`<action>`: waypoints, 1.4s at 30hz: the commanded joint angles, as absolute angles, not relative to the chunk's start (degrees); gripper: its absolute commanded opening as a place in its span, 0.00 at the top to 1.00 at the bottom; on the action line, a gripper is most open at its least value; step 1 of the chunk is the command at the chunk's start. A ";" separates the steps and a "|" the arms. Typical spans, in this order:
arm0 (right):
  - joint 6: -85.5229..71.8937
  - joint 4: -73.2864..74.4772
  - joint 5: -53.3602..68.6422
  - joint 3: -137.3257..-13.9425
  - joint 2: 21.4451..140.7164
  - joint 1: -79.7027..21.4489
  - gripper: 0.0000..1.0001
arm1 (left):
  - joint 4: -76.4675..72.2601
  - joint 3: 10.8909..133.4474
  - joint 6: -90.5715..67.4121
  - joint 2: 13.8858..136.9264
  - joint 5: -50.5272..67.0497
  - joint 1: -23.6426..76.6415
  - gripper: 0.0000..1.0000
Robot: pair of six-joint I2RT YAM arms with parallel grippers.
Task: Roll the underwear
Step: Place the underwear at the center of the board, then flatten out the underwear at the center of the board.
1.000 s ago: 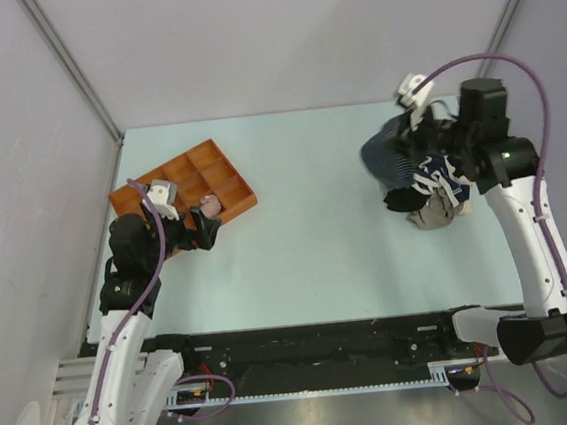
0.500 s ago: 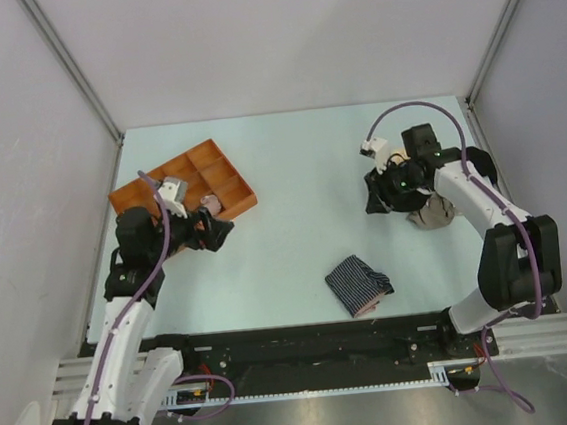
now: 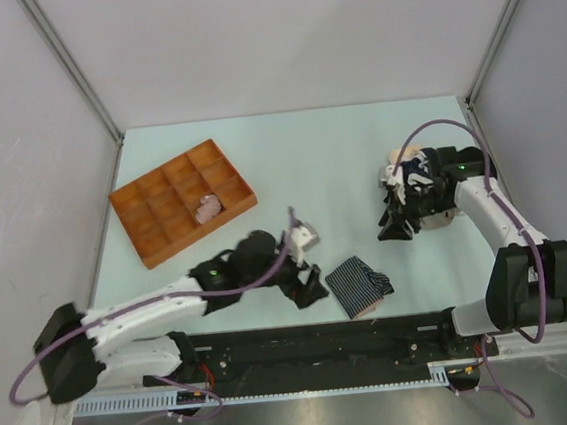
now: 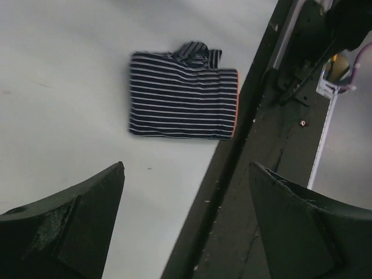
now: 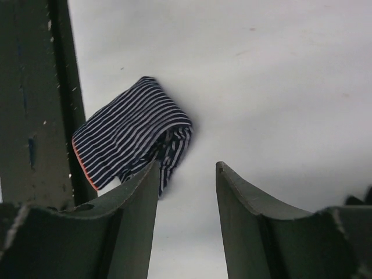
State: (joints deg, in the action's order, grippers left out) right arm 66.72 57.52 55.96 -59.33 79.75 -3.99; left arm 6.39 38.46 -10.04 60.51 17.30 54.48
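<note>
Two grippers, both empty. Left gripper: jaws spread wide, striped navy underwear folded just ahead of fingertips, untouched. Right gripper: jaws partly apart, same garment ahead, left. Pink underwear in orange tray, well apart from both.

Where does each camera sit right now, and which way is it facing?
Top external: above and behind the bases, looking down on the table, both arms visible.
Left wrist: on the left pincer, looking down at the striped underwear; both fingers show.
Right wrist: on the right pincer, fingers showing, facing the same garment from the opposite side.
Shared: all three see the striped underwear.
</note>
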 commanded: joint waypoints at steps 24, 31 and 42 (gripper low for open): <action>71.01 60.73 64.60 -59.85 76.82 8.09 0.52 | 20.66 69.53 -25.22 103.89 -26.90 84.20 0.37; 74.26 63.36 63.37 -59.85 77.52 6.42 0.52 | 17.85 64.95 -26.19 102.04 -25.23 84.20 0.52; 88.33 72.77 60.74 -59.77 76.12 0.62 0.50 | 6.45 53.72 -26.72 86.17 -18.48 78.06 1.00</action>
State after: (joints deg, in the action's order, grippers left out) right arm 82.37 68.97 61.91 -59.33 78.08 2.39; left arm 14.79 58.89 -25.43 98.15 -22.59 82.39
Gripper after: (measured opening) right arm 0.489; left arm 0.019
